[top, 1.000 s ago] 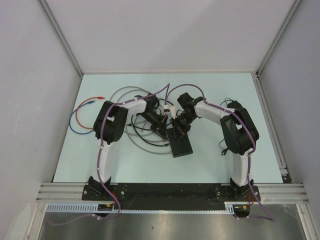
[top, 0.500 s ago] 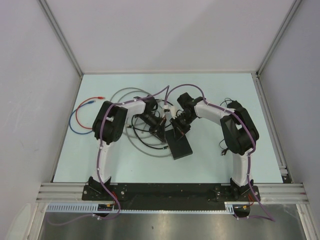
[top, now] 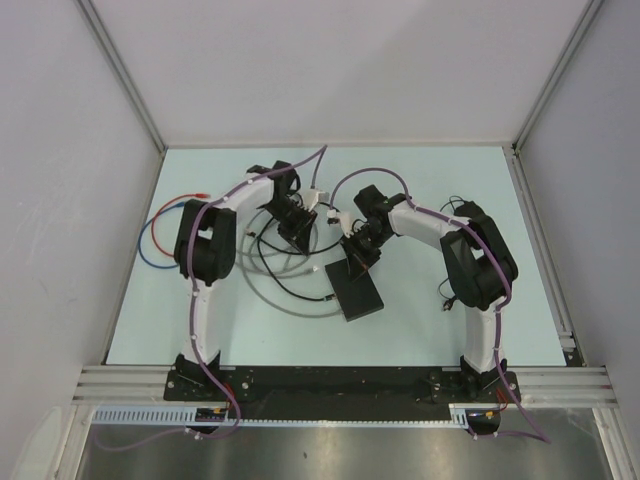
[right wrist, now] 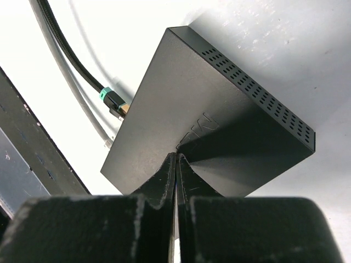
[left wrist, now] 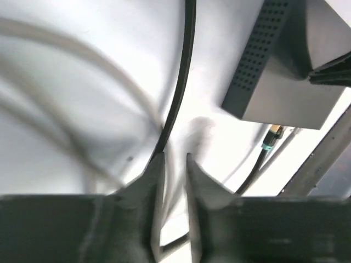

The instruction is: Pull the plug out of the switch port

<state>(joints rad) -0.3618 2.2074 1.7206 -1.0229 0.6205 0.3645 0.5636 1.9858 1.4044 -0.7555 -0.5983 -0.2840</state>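
Observation:
The matte-black switch lies mid-table; it also shows in the left wrist view and the right wrist view. My right gripper is shut, its tips resting on the switch's top. A black plug with a teal band has its tip at the switch's narrow edge; I cannot tell whether it sits in a port. My left gripper is far-left of the switch, jaws nearly together. A black cable runs in at its fingertips.
A grey cable loops over the table under the left arm and beside the plug. A red and blue wire lies at the far left. A thin black wire lies by the right arm. Grey walls enclose the table.
My left gripper has pulled back from the switch's far-left corner, up and to the left, and the cable loops shifted with it. The right gripper has stayed put, but the switch has turned a little.

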